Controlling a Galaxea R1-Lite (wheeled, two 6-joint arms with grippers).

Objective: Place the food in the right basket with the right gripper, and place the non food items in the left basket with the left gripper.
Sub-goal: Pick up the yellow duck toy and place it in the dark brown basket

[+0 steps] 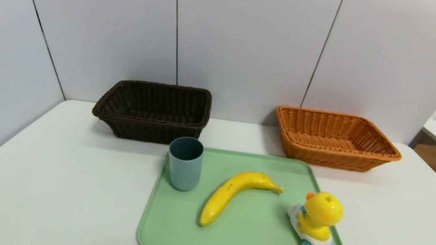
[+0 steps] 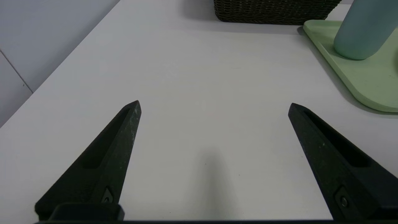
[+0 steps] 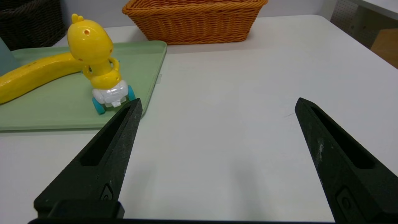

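Overhead, the head view takes in the whole layout but neither arm: a green tray (image 1: 243,244) near the front of the white table (image 1: 45,184), holding an upright blue cup (image 1: 185,163) at its far left corner, a banana (image 1: 234,194) lying diagonally across the middle, and a yellow duck toy (image 1: 316,222) on wheels close to the right rim. Behind the tray, the dark brown basket (image 1: 154,112) sits on the left and the orange basket (image 1: 333,140) on the right, well apart, both against the wall panels. Only the wrist views show the grippers. The left gripper (image 2: 214,107) hovers over bare table left of the tray, its fingers spread wide with nothing between them; the tray's corner and the cup stand off to one side, the dark basket beyond. The right gripper (image 3: 217,104) is likewise wide open and holding nothing, above bare table right of the tray, with the duck toy just past one fingertip and unobstructed table reaching to the orange basket.
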